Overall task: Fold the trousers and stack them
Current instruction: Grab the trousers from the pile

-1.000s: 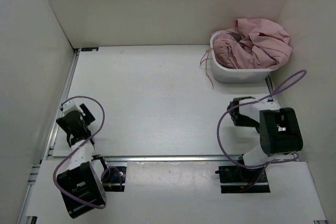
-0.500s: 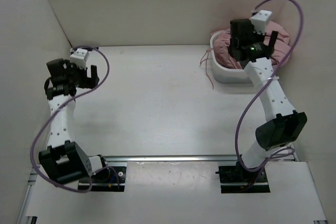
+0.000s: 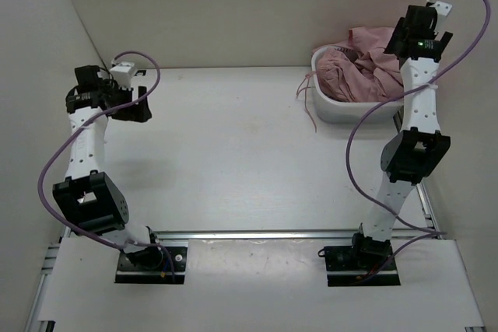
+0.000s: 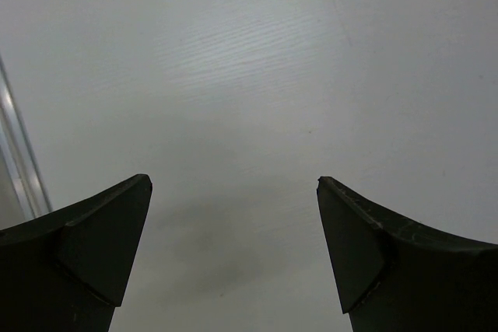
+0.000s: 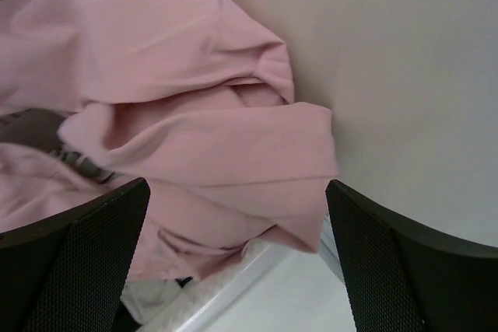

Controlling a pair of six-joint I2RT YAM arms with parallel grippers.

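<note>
The pink trousers (image 3: pixel 379 60) lie heaped in the basket (image 3: pixel 354 111) at the far right corner of the worktop (image 3: pixel 233 161), so the right gripper (image 5: pixel 236 189), jaws apart above them, should go down onto one thick fold, while the left gripper (image 4: pixel 233 186), also apart, hovers at the left edge.

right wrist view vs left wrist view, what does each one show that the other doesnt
Right wrist only: the pink trousers heaped over the rim of the white basket. Left wrist only: bare table with a metal rail at the left edge. Shared: each shows its own gripper, the right gripper and the left gripper, open and holding nothing.
</note>
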